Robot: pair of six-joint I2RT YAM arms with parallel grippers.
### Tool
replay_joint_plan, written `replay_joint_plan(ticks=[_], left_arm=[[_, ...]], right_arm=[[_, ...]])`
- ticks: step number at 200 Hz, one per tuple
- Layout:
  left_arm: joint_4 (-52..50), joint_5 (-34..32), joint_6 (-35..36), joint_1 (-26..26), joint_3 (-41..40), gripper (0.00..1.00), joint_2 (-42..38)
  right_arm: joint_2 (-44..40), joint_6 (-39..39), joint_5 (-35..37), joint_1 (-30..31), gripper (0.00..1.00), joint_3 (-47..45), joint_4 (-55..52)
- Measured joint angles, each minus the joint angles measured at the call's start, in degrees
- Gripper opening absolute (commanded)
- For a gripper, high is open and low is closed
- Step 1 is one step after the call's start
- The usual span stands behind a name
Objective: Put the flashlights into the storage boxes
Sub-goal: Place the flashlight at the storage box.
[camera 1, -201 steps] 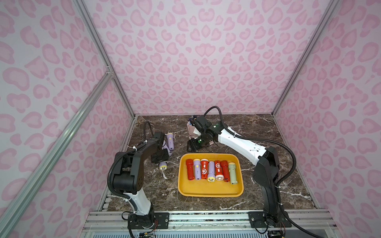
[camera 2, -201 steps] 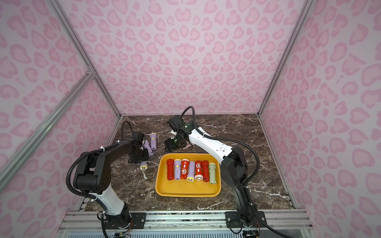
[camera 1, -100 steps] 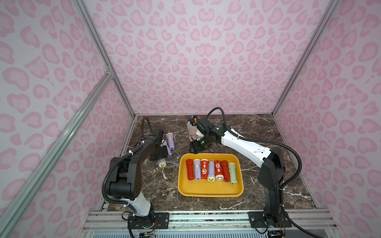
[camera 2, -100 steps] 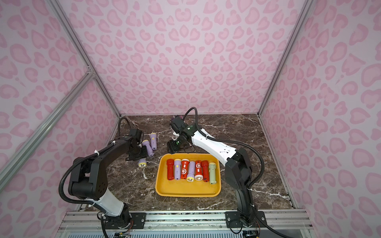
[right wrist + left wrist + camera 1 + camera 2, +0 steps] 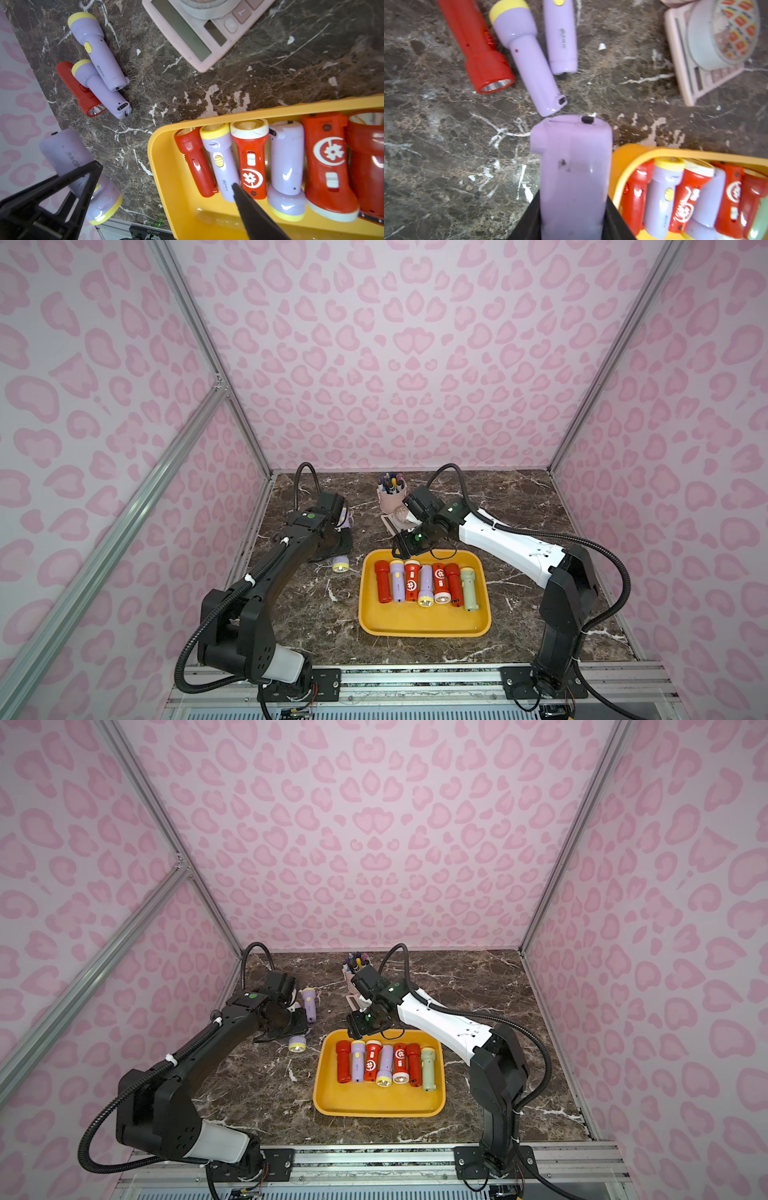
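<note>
Two red flashlights (image 5: 330, 164) in tray (image 5: 164, 166) bear crescent-flower emblems.

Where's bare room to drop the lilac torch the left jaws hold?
Bare: the near half of the shallow yellow-orange plastic tray, between its row of seven torches and its near rim; the dark marble tabletop left and right of the tray. Crowded: three loose plastic torches far left, flat pink calculator and pink pen cup behind the tray.
</note>
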Motion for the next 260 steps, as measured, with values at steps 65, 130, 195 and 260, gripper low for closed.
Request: replay_joint_plan(ticks=[65,130,195,260], left_arm=[[-0.3,0.9,-7.3,-12.8,0.6,0.34,-0.2],[0.3,-1.7,-16.3,-24.2,1.3,0.33,5.7],[2.4,-5.7,-20.3,-26.5,-0.9,0.34,9.7],[4.5,-8.2,-19.8,-26.6,-0.9,0.42,13.3]], right_arm=[[-12.8,1.6,2.1,-1.8,0.64,-15.3,0.9],[-24.3,0.4,1.2,-5.8,0.65,-23.5,-0.4],[-32.0,-0.2,0.2,-8.4,0.65,-30.2,-1.8],[-34.4,-1.5,0.0,-10.9,0.65,-30.6,-3.4]])
